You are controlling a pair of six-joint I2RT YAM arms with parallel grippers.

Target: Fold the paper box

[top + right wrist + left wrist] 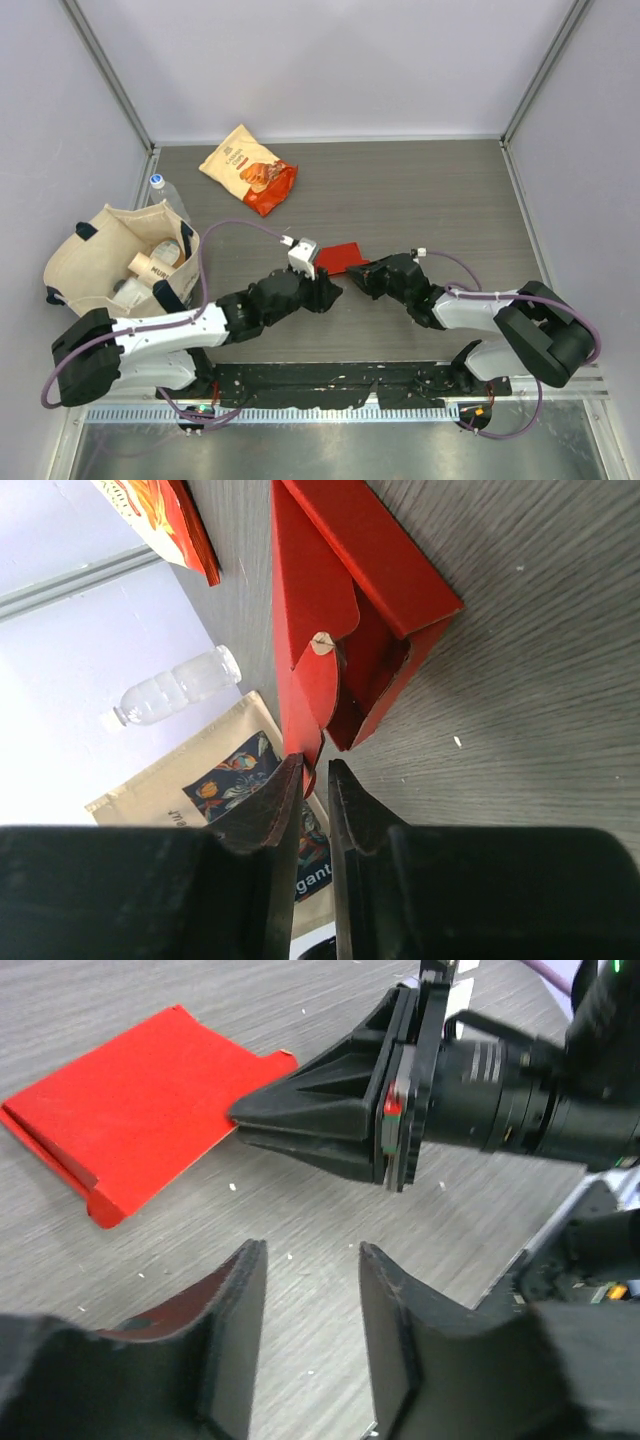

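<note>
A: What is taking up the table point(420, 190), biggest thing first?

B: The tote bag point(70, 262) is standing open, so I am placing everything from it. The snack bag point(250, 168) is lying beyond it and off to its right. The water bottle point(180, 688) is sitting just behind it, touching or nearly so.

A: And the paper box point(345, 256)?

B: It is lying well to the right of the tote bag, about level with the bag's middle, and both arms are meeting at it.

A: How are the grippers doing?

B: The left gripper point(310, 1260) is hovering on the tote-bag side of the box, its fingers parted with a clear gap and gripping nothing. The right gripper point(312, 770) is reaching in from the side away from the tote bag. Its fingers are nearly together, and the edge of an end flap point(316, 685) is sitting right at their tips. I cannot tell whether they are pinching it or only touching it.

A: So how far along is the folding looking?

B: Early to middling, I am judging. The box is lying opened out into a shallow box shape, with one end gaping and its flap hanging loose. Tucking in the end flaps is looking like the work left to do.
</note>
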